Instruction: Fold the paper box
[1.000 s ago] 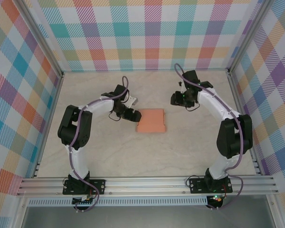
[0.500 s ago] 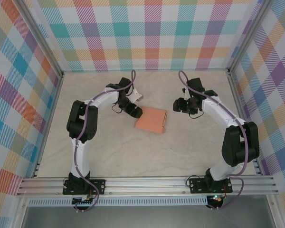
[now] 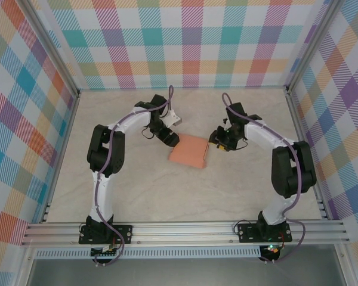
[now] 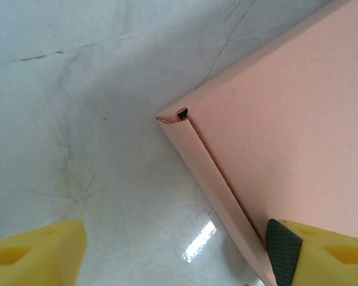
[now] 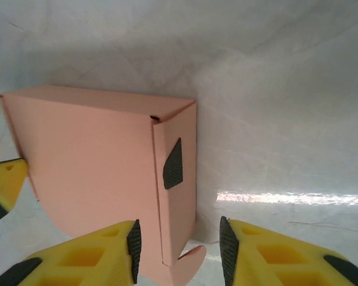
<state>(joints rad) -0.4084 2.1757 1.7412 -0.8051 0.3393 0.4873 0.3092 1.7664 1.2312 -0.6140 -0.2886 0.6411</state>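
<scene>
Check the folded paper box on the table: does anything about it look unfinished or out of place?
Yes. In the right wrist view, a rounded tab sticks out loose past the side wall of the paper box, not tucked in. In the left wrist view, a small dark gap shows at one corner.

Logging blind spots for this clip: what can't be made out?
- Left wrist: whether the left gripper has its pad on the paper box; frame bottom cuts the contact off.
- Right wrist: the end of the curved tab, inside the right gripper; cut by frame bottom.
- Top view: box folds and slots, too small.
</scene>
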